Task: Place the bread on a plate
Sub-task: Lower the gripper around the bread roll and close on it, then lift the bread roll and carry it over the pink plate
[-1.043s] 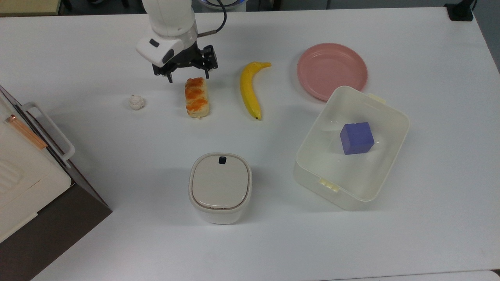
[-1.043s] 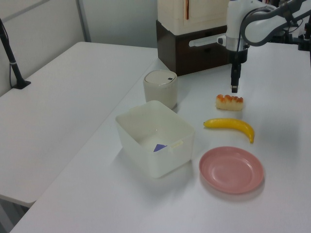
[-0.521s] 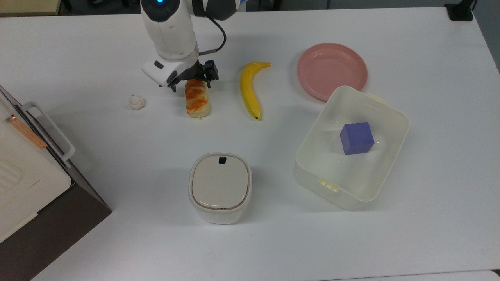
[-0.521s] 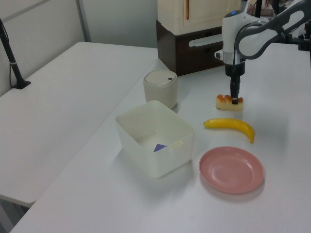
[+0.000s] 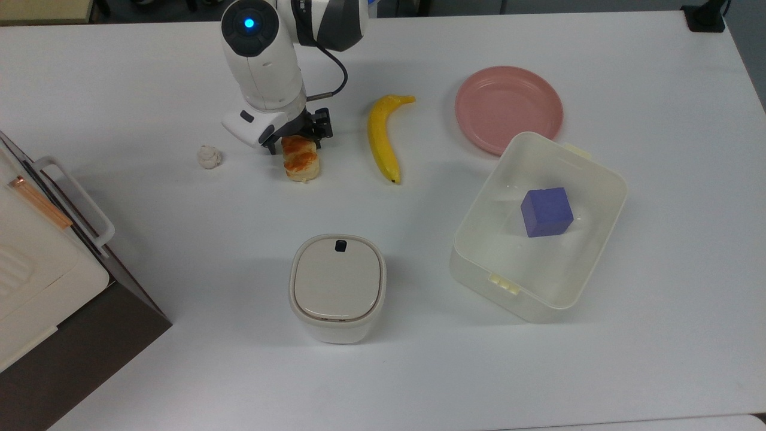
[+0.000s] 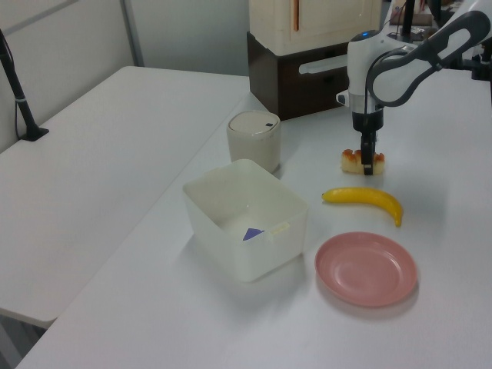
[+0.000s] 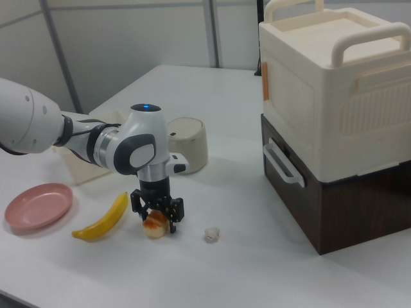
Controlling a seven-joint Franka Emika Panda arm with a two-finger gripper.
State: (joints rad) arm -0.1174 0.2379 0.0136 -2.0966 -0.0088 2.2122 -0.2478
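1. Your bread (image 5: 301, 161) lies on the white surface (image 5: 179, 251), between the banana (image 5: 383, 137) and the small white lump (image 5: 209, 157). The pink plate (image 5: 508, 109) sits well apart from it, beyond the banana toward the top view's right, and has nothing on it.
2. The gripper (image 5: 297, 139) is down over the roll's far end. In the right view (image 7: 157, 215) the jaws stand open, one finger either side of the roll; no squeeze is visible yet.
3. Expect the roll to be light and probably soft, with a glossy top that may slip. Take it across the narrow width on the pale sides, and close gently so it does not crush.
4. A grip near one end could let the free end droop or swing; a hold nearer the middle would carry more level.
5. The arm (image 5: 263, 54) hides the roll's far end in the top view, so you cannot tell how deep the fingertips sit or whether they touch the surface. In the left view (image 6: 367, 163) the fingers cover the roll's middle.
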